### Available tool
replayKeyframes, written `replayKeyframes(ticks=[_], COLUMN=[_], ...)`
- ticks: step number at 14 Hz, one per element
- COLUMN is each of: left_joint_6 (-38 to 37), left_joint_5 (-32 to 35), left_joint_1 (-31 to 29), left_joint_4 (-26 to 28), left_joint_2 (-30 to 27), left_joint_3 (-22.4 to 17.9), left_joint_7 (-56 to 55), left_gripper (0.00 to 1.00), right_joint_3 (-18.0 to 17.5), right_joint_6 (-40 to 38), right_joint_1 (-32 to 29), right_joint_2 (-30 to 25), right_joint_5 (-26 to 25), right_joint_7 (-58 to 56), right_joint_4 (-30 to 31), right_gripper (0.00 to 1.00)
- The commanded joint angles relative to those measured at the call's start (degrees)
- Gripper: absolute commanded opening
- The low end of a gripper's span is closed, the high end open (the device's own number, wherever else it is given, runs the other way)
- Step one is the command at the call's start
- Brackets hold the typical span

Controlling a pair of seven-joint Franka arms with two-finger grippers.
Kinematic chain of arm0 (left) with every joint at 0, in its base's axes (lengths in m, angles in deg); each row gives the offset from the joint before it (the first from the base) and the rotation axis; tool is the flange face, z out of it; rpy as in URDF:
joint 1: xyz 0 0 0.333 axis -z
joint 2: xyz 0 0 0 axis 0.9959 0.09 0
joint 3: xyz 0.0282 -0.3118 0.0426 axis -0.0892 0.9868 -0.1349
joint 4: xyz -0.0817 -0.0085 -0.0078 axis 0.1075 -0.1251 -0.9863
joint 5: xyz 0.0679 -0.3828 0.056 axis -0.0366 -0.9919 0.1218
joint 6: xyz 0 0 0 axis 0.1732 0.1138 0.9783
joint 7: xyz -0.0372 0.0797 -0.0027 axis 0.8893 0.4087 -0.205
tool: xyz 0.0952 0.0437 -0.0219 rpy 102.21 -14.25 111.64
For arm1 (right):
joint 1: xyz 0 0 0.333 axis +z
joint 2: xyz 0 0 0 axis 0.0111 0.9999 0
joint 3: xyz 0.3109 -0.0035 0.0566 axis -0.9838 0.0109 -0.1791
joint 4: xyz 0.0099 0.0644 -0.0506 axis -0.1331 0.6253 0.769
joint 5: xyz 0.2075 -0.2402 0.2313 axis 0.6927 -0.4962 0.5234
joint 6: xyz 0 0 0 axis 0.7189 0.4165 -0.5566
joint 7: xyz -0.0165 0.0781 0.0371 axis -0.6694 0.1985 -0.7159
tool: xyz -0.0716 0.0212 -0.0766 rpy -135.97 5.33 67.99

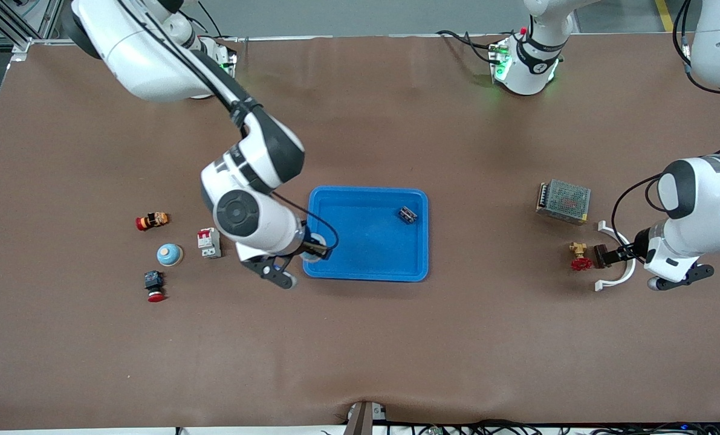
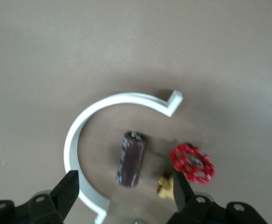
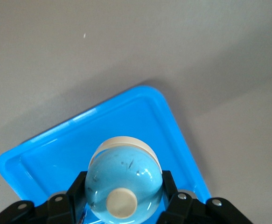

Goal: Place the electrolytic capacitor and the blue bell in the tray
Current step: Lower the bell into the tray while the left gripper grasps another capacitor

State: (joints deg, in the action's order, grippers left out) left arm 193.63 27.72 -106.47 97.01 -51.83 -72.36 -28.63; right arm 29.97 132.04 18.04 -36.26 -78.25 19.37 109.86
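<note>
The blue tray lies mid-table. My right gripper is shut on a light-blue bell with a cream knob, over the tray's corner toward the right arm's end; the tray's rim shows in the right wrist view. The bell hangs clear of the tray floor. The dark-brown electrolytic capacitor lies on the table at the left arm's end. My left gripper is open just above it. In the left wrist view the capacitor lies between the spread fingers of the left gripper, untouched.
A white C-shaped clamp curves round the capacitor, with a red-handled brass valve beside it and a mesh power supply farther back. A small dark part lies in the tray. A second blue bell, a breaker and two push-buttons lie at the right arm's end.
</note>
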Motion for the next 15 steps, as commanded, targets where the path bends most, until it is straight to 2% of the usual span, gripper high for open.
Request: replayKeyframes(ticks=[1,2,5,11,13,15], left_joint_6=[3.61,3.7,3.96,4.93,4.84,4.84], left_joint_5=[1.27,1.27,1.27,1.27,1.36,1.88], left_joint_1=[-1.04,-1.04,-1.13,-1.48,-1.48,-1.48], left_joint_4=[0.32,0.41,0.32,0.58,0.93,1.02], left_joint_2=[2.09,2.27,3.68,5.44,5.53,5.53], left_joint_3=[0.6,0.6,0.6,0.51,0.51,0.42], left_joint_7=[1.22,1.22,1.13,1.31,1.39,2.36], left_gripper=[0.6,0.52,0.52,0.51,0.39,0.13], right_joint_3=[0.53,0.53,0.61,0.61,0.7,0.7], right_joint_6=[1.01,2.06,5.74,15.5,17.09,18.59], right_joint_1=[3.94,4.83,6.85,7.12,7.12,6.95], right_joint_2=[-1.05,-1.05,-1.14,-1.32,-2.19,-3.34], right_joint_5=[-4.64,-5.71,-6.76,-9.93,-10.29,-10.29], right_joint_7=[6.93,8.87,12.21,14.51,14.6,14.51], right_joint_4=[2.02,3.16,6.41,14.76,17.13,19.6], right_gripper=[0.54,0.54,0.54,0.54,0.54,0.54])
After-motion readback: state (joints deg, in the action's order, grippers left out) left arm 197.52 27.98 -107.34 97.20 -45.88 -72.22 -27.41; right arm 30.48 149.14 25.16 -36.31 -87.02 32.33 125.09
